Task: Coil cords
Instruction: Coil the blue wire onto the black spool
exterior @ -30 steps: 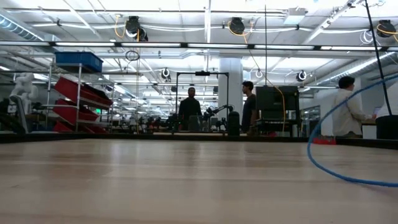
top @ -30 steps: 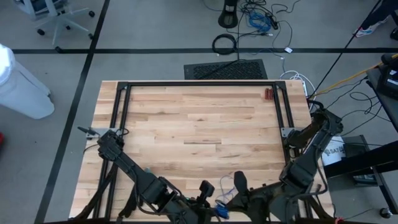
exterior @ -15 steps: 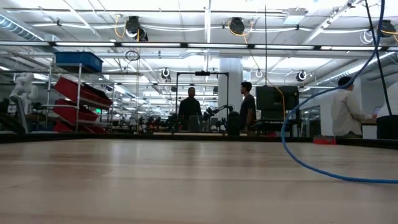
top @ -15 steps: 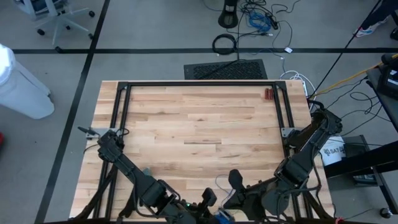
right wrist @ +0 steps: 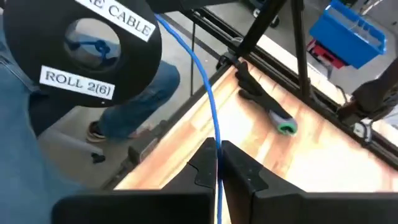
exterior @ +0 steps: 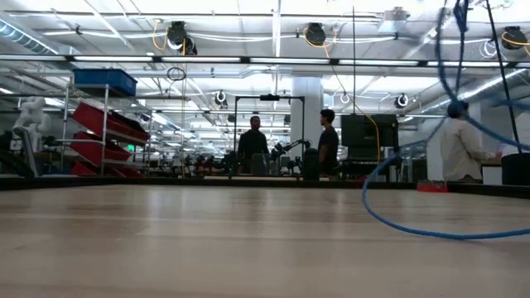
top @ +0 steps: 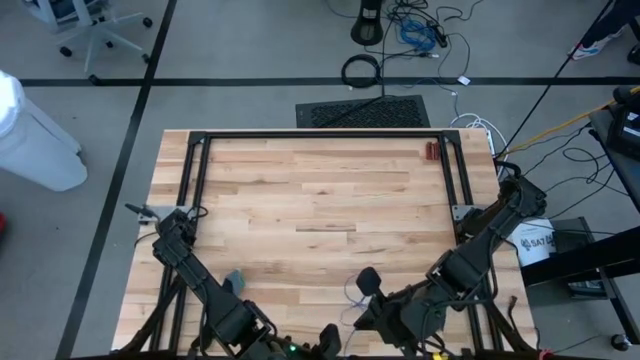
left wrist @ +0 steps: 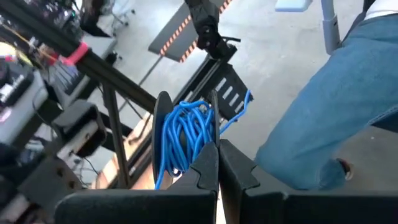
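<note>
we see the right gripper [right wrist: 217, 163] has swung inward along the table's [top: 320, 190] near edge, pinched on the blue cord [right wrist: 202, 81], lowering slightly with it; left gripper [left wrist: 217, 163] stays shut beside the spool [left wrist: 183, 140].

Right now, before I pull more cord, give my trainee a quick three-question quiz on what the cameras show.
1. True or false: the right gripper is closed on the blue cord.
2. From that gripper the blue cord runs up to: A) a black spool; B) a cardboard box; C) a red bin.
3. Fill in: the left gripper, right by the black spool wound with cord, has its fingers ____.

Key: 1 true; 2 A; 3 shut.
</note>
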